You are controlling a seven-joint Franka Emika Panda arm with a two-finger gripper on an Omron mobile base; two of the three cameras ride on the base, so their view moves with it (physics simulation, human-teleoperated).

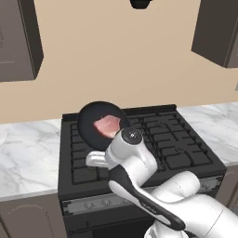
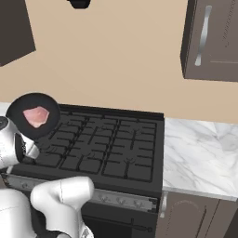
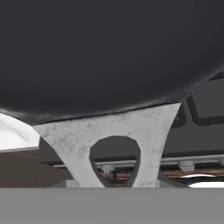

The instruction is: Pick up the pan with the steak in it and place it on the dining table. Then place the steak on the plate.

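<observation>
Room: beige kitchen wall with dark cupboards (image 1: 18, 37) hung high at both sides.
Counter: white veined marble counter (image 1: 28, 153) flanks a black stove (image 1: 176, 139) on its left and right.
Pan: the pan (image 1: 93, 125) is tilted over the stove's left burners, apparently lifted clear of the grates; its grey handle bracket (image 3: 109, 131) stands in the lower middle of the hand view.
Steak: the steak (image 1: 108, 125) lies inside the pan, near its middle.
Pincer: hidden behind the white wrist in both base views; it seems clenched on the pan's handle, though the fingertips cannot be made out.
Doing it well: level the pan before travelling, since the tilt could let the steak slide out; carry it slowly.
</observation>
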